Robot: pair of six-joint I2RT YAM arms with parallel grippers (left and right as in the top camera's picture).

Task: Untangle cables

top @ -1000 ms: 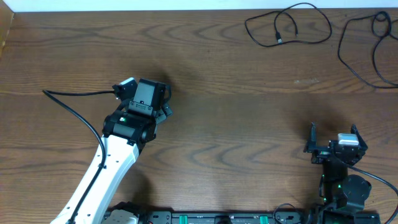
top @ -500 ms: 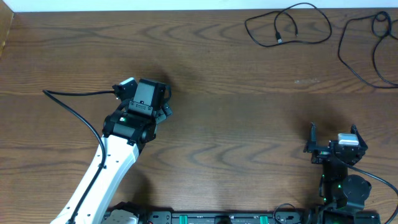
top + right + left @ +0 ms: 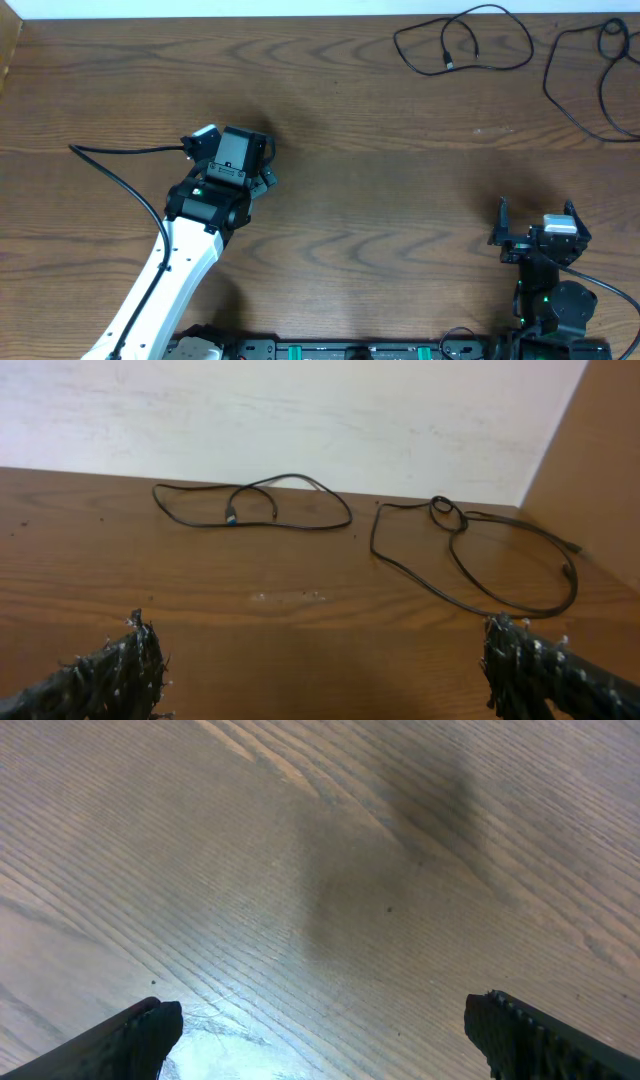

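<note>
Two thin black cables lie apart at the table's far right. One is a loose loop with a small plug end [image 3: 460,45], also in the right wrist view [image 3: 250,508]. The other [image 3: 585,75] is a larger loop with a small knot near the right edge, also in the right wrist view [image 3: 470,555]. My left gripper [image 3: 262,165] is open and empty over bare wood at mid left; its view [image 3: 320,1035] shows only table. My right gripper [image 3: 535,222] is open and empty near the front right, well short of the cables [image 3: 320,670].
The left arm's own thick black wire [image 3: 120,170] trails across the table at the left. A pale wall [image 3: 300,410] backs the far table edge. A wooden side panel [image 3: 600,450] stands at the right. Bare wood lies between the grippers.
</note>
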